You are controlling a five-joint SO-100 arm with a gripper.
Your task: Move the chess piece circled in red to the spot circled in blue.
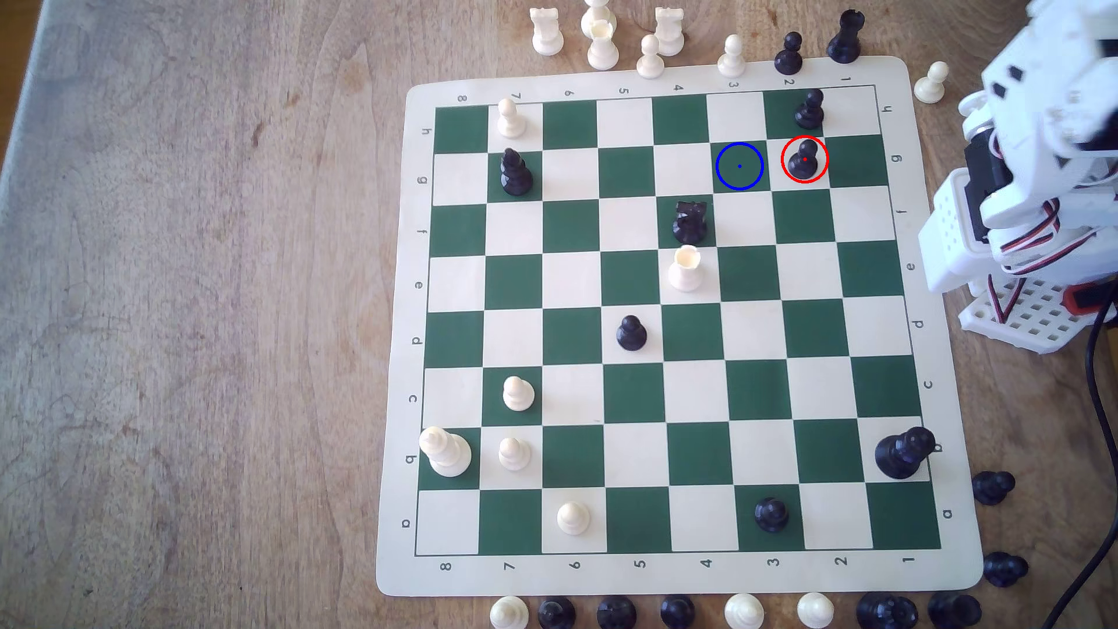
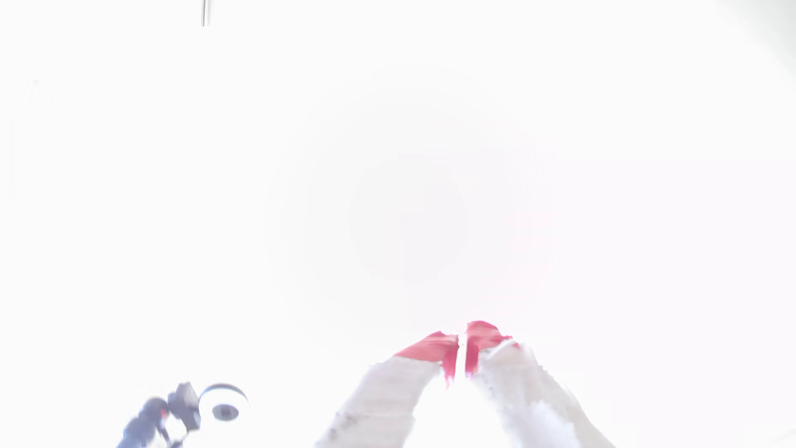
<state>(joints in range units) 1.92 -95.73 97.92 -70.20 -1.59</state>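
The chess piece circled in red (image 1: 804, 160) is a small black pawn standing upright on a cream square near the board's far right corner in the exterior view. Just to its left in that view lies the spot circled in blue (image 1: 739, 166), a bare dark green square. My white arm (image 1: 1028, 163) is folded up off the board at the exterior view's right edge, well apart from the pawn. In the washed-out wrist view my gripper (image 2: 461, 344) points up into glare, its red-tipped fingers (image 2: 435, 349) pressed together with only a thin slit between them and nothing held.
Another black pawn (image 1: 809, 110) stands one square beyond the circled one. A black knight (image 1: 689, 222) and a white piece (image 1: 685, 269) sit mid-board. Captured pieces line the board's far edge (image 1: 605, 36) and near edge (image 1: 677, 611). A camera on a stand (image 2: 224, 407) appears in the wrist view.
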